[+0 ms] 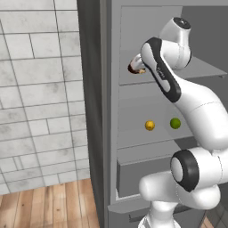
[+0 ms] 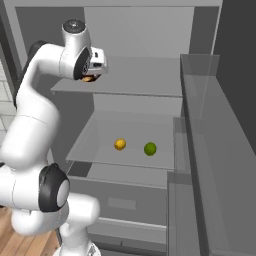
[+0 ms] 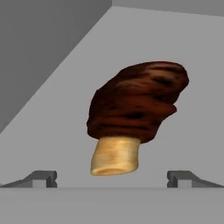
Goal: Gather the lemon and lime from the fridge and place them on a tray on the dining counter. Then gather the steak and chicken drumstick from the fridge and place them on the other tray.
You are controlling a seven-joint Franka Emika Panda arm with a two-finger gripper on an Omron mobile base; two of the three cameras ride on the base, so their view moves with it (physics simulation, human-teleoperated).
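Left base view: open grey fridge (image 1: 133, 151) beside a pale tiled wall, wood floor below.

Smooth flat grey shelves inside; the middle one carries the round yellow-orange lemon (image 1: 150, 125) and the glossy green lime (image 1: 175, 123), slightly apart. On the upper shelf lies the chicken drumstick (image 3: 133, 111), lumpy dark-brown meat with a tan bone stub. The gripper (image 3: 112, 177) faces it, jaws spread wide, holding nothing.

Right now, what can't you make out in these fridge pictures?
- Chicken drumstick: left base view, mostly hidden by the arm.
- Gripper: hand view, fingertips alone clear the bottom edge.
- Fridge upper shelf: right base view, its left part hidden by the hand.
- Lemon, lime: too small for surface detail.
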